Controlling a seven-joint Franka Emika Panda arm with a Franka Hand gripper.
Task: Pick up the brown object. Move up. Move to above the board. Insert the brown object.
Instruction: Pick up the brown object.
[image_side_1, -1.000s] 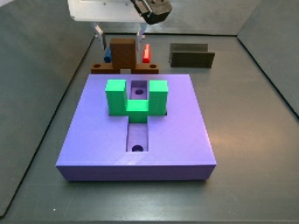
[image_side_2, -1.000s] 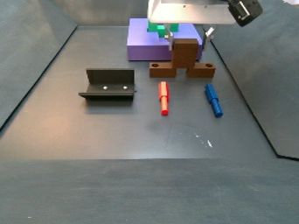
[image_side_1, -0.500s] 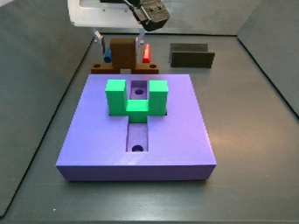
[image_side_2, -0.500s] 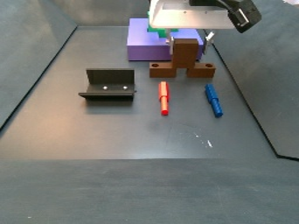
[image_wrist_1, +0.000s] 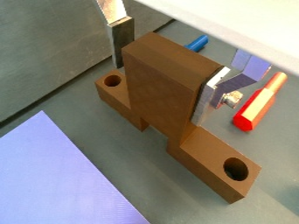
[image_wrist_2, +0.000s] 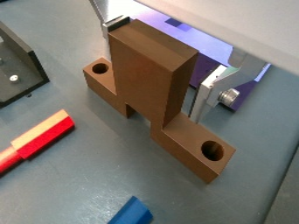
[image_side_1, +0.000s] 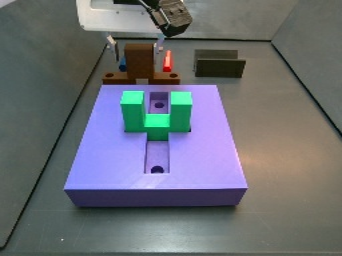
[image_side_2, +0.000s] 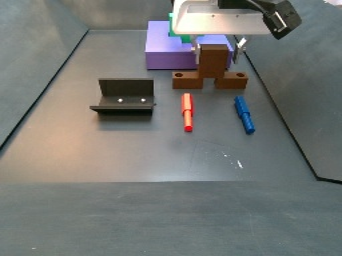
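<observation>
Gripper (image_wrist_1: 167, 72): fingers apart, one on each side of the brown object's upright end, small gaps showing in both wrist views.
Brown object (image_wrist_2: 149, 92): on the surface (image_side_2: 160, 150), flat strip down, just beyond the board's (image_side_1: 158, 140) far edge.
Red marker (image_side_2: 187, 111), blue marker (image_side_2: 243, 113): lying beside it.
Fixture (image_side_2: 123, 97): well apart.
</observation>
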